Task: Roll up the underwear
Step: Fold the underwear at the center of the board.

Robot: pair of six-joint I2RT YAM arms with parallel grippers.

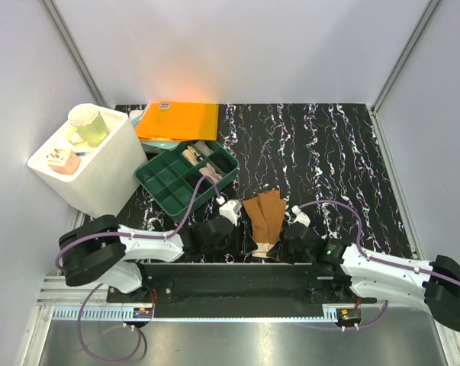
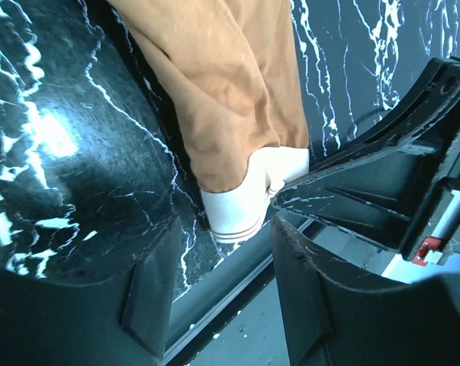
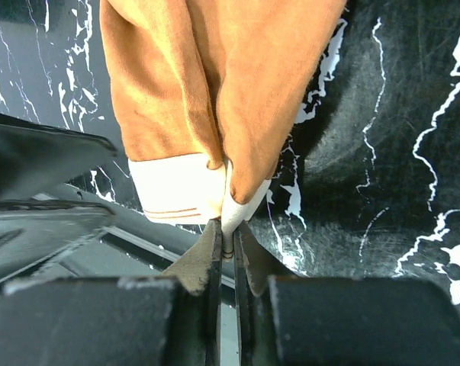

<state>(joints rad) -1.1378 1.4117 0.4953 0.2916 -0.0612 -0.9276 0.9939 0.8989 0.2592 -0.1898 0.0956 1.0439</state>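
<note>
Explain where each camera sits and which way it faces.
Top external: overhead, behind the bases, looking down on the table; left arm and right arm show.
Left wrist: wrist-mounted, facing the brown underwear; left end effector open.
Right wrist: facing it too; right end effector pinches its waistband.
Shared: both wrist views show the pale waistband.

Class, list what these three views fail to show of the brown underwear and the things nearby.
Brown underwear: far end cut off by the top edge, both wrist views.
Waistband corner: pinched out of sight between the right jaws, right wrist view.
Green tray contents: too small, top view.
</note>
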